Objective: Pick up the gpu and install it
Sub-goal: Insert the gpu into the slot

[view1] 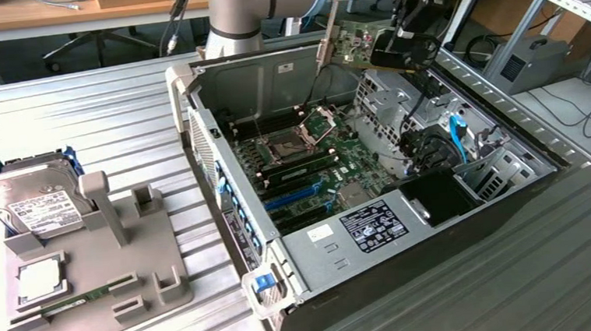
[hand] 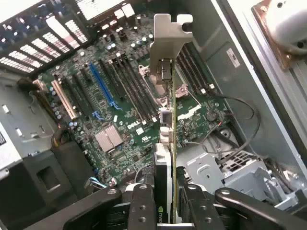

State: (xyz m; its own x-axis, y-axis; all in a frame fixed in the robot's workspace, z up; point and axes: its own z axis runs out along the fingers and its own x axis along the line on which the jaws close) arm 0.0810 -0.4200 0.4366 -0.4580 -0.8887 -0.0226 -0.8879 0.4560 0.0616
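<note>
Wrist view: tool (hand: 168,213) pinched on the gpu (hand: 166,158), one black finger (hand: 141,206) on each flat side, jaws only as far apart as the card is thin. Card seen edge-on, sticking out from the tool, silver bracket (hand: 170,43) at the far end. Held in the air above the green motherboard (hand: 120,120), not touching it. Below, rows of long black slots, one blue slot (hand: 101,85) and a small silver heat sink (hand: 109,139).

Exterior view: tool (view1: 412,48) up high over the far side of the open computer case (view1: 268,77), gripping the gpu (view1: 355,43). Green side of the card facing the camera, silver bracket (view1: 324,50) toward the exterior view's left. Clear gap between the card and the motherboard (view1: 316,164) down inside the case. On the exterior view's left, on the ridged metal surface (view1: 84,118), a grey holder (view1: 104,257) with a square chip (view1: 41,281) and a thin RAM stick (view1: 76,299) on it, and a hard drive (view1: 33,203) just beside it. All well apart from the tool.
</note>
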